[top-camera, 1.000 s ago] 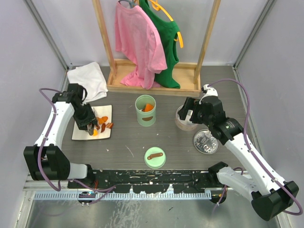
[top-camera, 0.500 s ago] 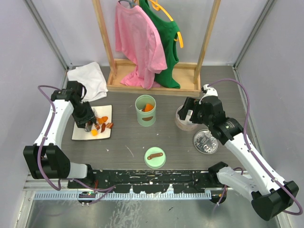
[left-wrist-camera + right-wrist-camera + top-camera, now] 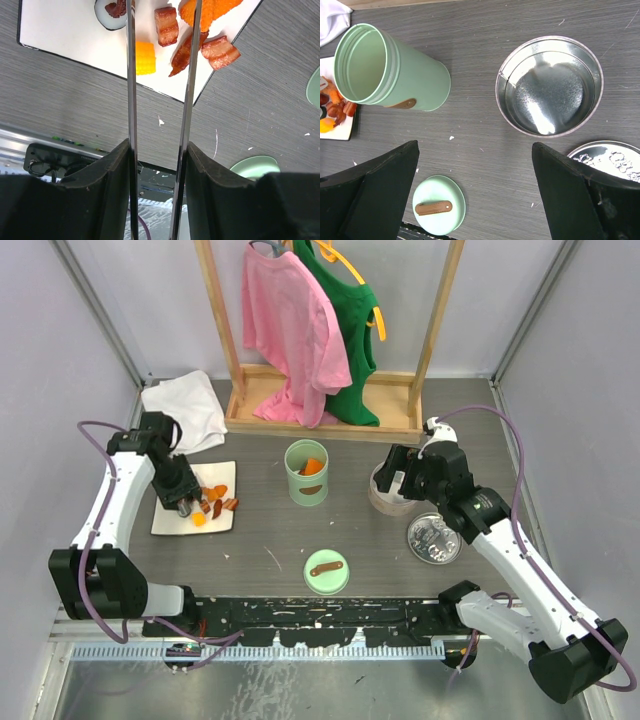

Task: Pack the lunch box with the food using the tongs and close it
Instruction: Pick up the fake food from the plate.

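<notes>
My left gripper [image 3: 157, 150] [image 3: 177, 492] is shut on the tongs [image 3: 131, 75], one finger pressing each thin metal arm. The arms run up over the white plate [image 3: 60, 30] [image 3: 168, 522], and their tips are cut off by the top edge of the left wrist view. The food [image 3: 166, 26] [image 3: 213, 502] lies on the plate: brown meat pieces, an orange-yellow chunk [image 3: 145, 57] and orange slices. One meat piece sits between the tong arms without touching them. The green lunch box [image 3: 306, 473] [image 3: 390, 70] stands open with orange food inside. My right gripper [image 3: 475, 150] [image 3: 397, 476] hangs open and empty.
The green lid [image 3: 326, 571] [image 3: 439, 205] with its brown strap lies near the front edge. A round metal tin [image 3: 549, 85] sits under my right arm, its lid [image 3: 433, 538] beside it. A white cloth [image 3: 185, 410] and a wooden clothes rack [image 3: 325, 420] stand at the back.
My left gripper has shifted slightly left and back over the plate with the tongs, whose arms have drawn a little closer. The right arm has not moved.
</notes>
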Controlling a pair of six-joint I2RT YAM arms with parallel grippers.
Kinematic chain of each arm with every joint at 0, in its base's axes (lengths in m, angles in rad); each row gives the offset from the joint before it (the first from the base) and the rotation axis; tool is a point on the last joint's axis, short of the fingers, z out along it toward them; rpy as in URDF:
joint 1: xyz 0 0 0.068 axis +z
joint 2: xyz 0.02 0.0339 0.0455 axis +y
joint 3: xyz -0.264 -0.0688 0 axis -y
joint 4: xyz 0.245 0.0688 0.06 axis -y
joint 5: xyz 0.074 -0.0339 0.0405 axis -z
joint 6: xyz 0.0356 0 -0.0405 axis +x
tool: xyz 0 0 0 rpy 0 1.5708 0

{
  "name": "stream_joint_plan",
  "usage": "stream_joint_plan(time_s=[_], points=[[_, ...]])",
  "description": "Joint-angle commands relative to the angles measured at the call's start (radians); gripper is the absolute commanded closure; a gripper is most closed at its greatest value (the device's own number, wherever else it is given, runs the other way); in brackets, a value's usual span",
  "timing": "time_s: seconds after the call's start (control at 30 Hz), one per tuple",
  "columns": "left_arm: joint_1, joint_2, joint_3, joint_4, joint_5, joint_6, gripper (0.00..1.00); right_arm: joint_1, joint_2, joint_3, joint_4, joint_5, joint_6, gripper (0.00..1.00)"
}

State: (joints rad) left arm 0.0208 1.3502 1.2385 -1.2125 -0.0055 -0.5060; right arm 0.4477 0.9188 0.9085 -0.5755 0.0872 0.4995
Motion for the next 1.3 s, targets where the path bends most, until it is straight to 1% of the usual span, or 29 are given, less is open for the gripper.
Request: stream_joint_plan(time_s=[0.0, 0.3, 0.63, 0.8, 0.87, 1.0, 1.1, 1.13, 1.27], points=[[0.005, 0.001, -0.018, 0.065, 0.022, 0.001, 0.57, -0.003, -0.006, 0.009, 0.05, -0.003, -0.002, 0.0], [0.006, 0.032, -0.024, 0.091, 0.036, 0.02, 0.65, -0.003, -0.003, 0.012, 0.05, -0.008, 0.003, 0.0], [0.006, 0.053, -0.054, 0.084, 0.052, 0.058, 0.62, -0.003, -0.005, 0.016, 0.05, -0.01, 0.003, 0.0], [0.006, 0.032, -0.019, 0.071, 0.022, 0.055, 0.72, -0.003, -0.006, 0.02, 0.051, -0.011, 0.003, 0.0], [0.005, 0.013, 0.001, 0.066, 0.007, 0.05, 0.78, -0.003, -0.007, 0.02, 0.05, -0.012, 0.004, 0.0], [0.005, -0.051, 0.047, 0.066, -0.012, 0.042, 0.86, -0.004, -0.008, 0.021, 0.05, -0.011, 0.004, 0.0], [0.005, -0.072, 0.084, 0.059, 0.0, 0.036, 0.88, -0.004, -0.01, 0.021, 0.051, -0.008, 0.005, 0.0], [0.006, -0.104, 0.098, 0.052, 0.007, 0.035, 0.88, -0.004, -0.011, 0.021, 0.051, -0.006, 0.005, 0.0], [0.005, -0.124, 0.164, 0.005, 0.032, 0.019, 0.89, -0.004, -0.015, 0.024, 0.05, 0.001, 0.007, 0.0]])
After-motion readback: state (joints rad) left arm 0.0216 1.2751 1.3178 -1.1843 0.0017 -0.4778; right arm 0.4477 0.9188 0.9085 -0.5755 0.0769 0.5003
